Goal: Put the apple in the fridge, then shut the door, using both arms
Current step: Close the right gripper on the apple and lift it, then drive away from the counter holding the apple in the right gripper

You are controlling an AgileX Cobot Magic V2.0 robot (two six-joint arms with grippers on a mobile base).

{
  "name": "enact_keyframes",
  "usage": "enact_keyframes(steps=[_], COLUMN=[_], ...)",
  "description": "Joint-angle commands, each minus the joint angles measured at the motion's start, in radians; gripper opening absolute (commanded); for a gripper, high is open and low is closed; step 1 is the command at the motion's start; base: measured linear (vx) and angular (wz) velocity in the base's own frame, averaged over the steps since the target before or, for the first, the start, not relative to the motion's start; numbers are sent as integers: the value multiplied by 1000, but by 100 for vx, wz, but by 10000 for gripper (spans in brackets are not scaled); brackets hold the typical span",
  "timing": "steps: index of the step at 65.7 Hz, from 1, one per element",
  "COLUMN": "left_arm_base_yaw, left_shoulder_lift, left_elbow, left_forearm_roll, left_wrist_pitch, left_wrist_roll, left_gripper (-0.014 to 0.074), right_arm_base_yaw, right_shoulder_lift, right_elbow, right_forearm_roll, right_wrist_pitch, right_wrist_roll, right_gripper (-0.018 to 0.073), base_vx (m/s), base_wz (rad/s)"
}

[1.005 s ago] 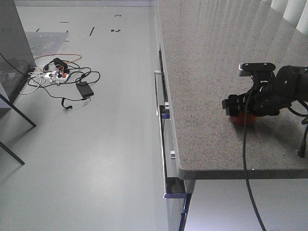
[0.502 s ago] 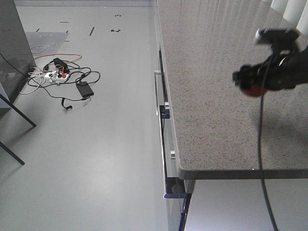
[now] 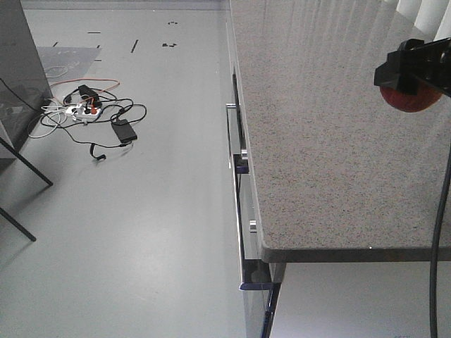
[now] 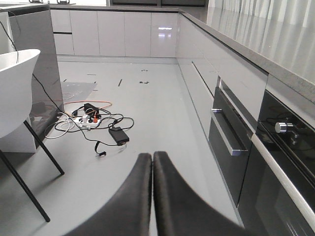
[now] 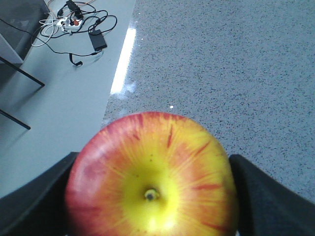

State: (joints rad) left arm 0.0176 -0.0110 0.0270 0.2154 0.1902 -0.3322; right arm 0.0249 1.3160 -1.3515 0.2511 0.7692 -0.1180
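The right gripper (image 3: 416,70) clamps the apple (image 3: 410,98) clear above the counter (image 3: 317,141); the left gripper (image 4: 151,196) hangs pinched shut, empty. I can't surely pick out the fridge; placing and door-closing remain.

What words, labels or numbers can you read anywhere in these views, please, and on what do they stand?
No text is readable.
The apple has no sticker.
The counter and oven show no lettering.
Any label on the power strip is too small to read.
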Motion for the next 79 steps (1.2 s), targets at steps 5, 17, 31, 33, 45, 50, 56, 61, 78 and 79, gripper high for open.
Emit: enact_keyframes(steps=[5, 17, 31, 33, 45, 50, 56, 61, 78, 79], left_arm_base_yaw=[0, 0, 0, 0, 0, 0, 0, 0, 0, 0], left_shoulder_lift=[-16, -16, -16, -16, -16, -16, -16, -16, -16, -16], left_elbow=[15, 15, 15, 15, 15, 15, 15, 15, 15, 15], left_forearm_roll=[-5, -5, -5, -5, -5, -5, -5, -5, -5, -5], left_wrist_pitch=[-69, -69, -69, -69, -69, -69, -69, -69, -69, -69], left_wrist_roll=[-5, -5, -5, -5, -5, -5, -5, -5, -5, -5], left_gripper=[-7, -7, -7, -7, -7, -7, -7, -7, -7, -7], right_arm_base_yaw=[-2, -2, -2, -2, -2, -2, -2, -2, -2, -2], right_shoulder_lift=[-39, -39, -39, -39, -39, -39, -39, -39, -39, -39], right_elbow=[-32, -32, -32, -32, -32, -32, -32, -32, -32, -32], right_forearm_roll=[12, 12, 12, 12, 12, 12, 12, 12, 12, 12], right_wrist_pitch=[-46, -46, -46, -46, -46, -46, -46, -46, -46, -46], right_wrist_roll=[-10, -10, -10, -10, -10, -10, -10, -10, -10, -10], right_gripper=[150, 150, 150, 150, 150, 150, 150, 150, 150, 150], base_vx=[0, 0, 0, 0, 0, 0, 0, 0, 0, -1], base_wz=[0, 0, 0, 0, 0, 0, 0, 0, 1, 5])
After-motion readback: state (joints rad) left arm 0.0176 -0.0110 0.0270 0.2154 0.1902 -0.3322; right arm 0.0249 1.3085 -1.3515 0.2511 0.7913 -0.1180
